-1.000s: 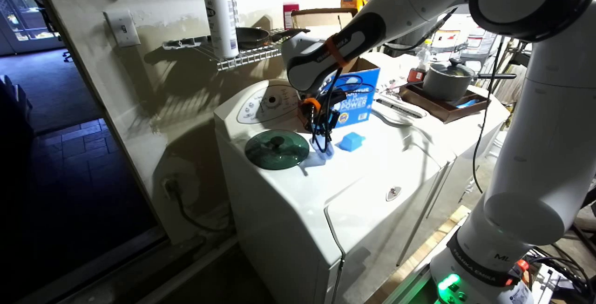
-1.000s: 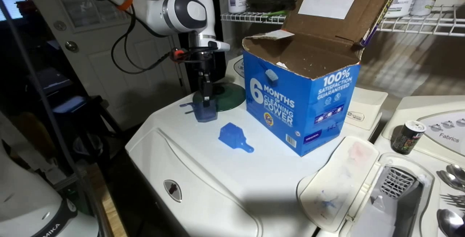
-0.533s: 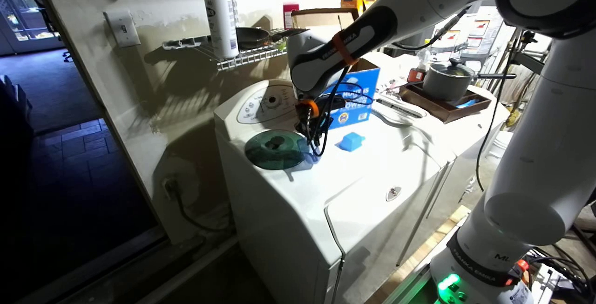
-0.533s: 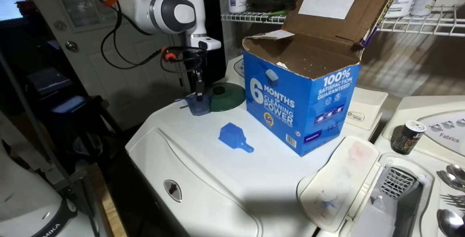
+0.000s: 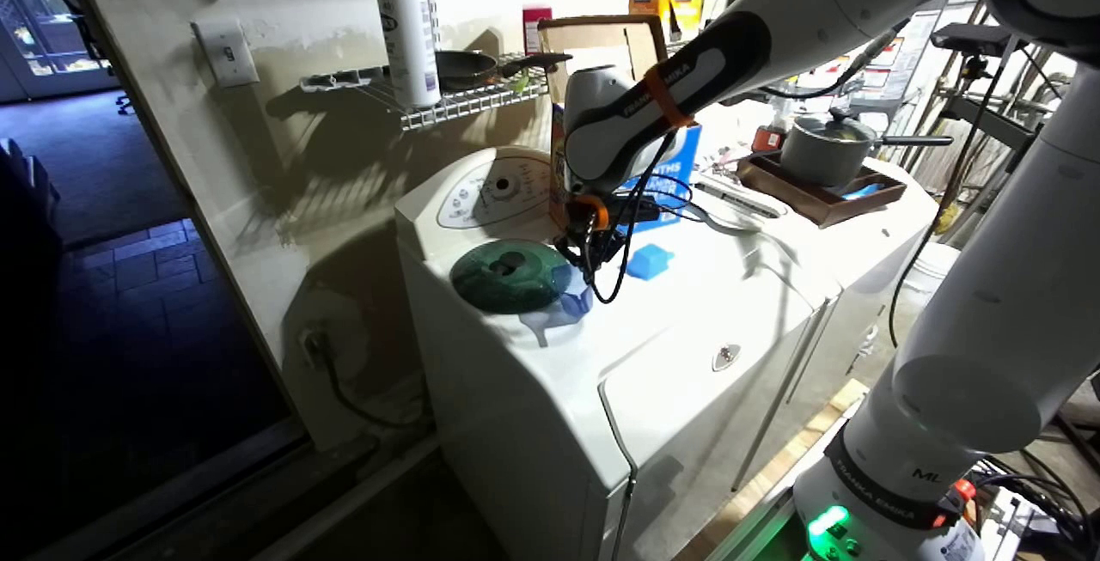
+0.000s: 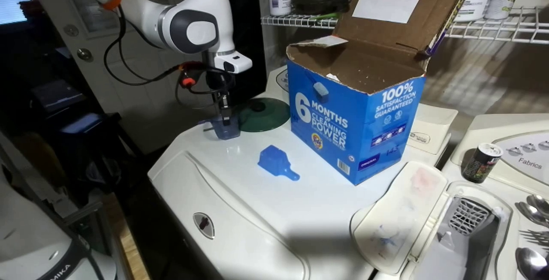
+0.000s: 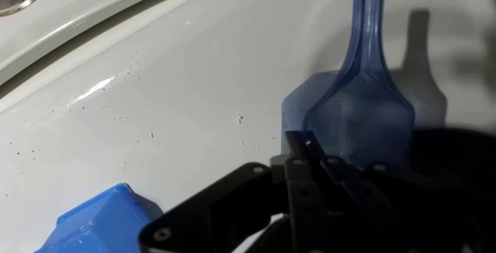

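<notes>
A black gripper (image 7: 303,135) pinches a dark-blue plastic scoop (image 7: 360,117) by its wall over a white washer (image 6: 240,185), near a round green lid (image 6: 269,119) and, in both exterior views, left of a bright-blue plastic scoop (image 6: 273,160).

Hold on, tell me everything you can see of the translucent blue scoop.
The translucent blue scoop looks like plastic: a faceted cup and a ridged handle that flares into it. The end effector is closed on one side wall; the handle is free. The scoop is at the white washer top, beside the green lid. Whether its base touches the top or its side touches the lid is unclear.
</notes>
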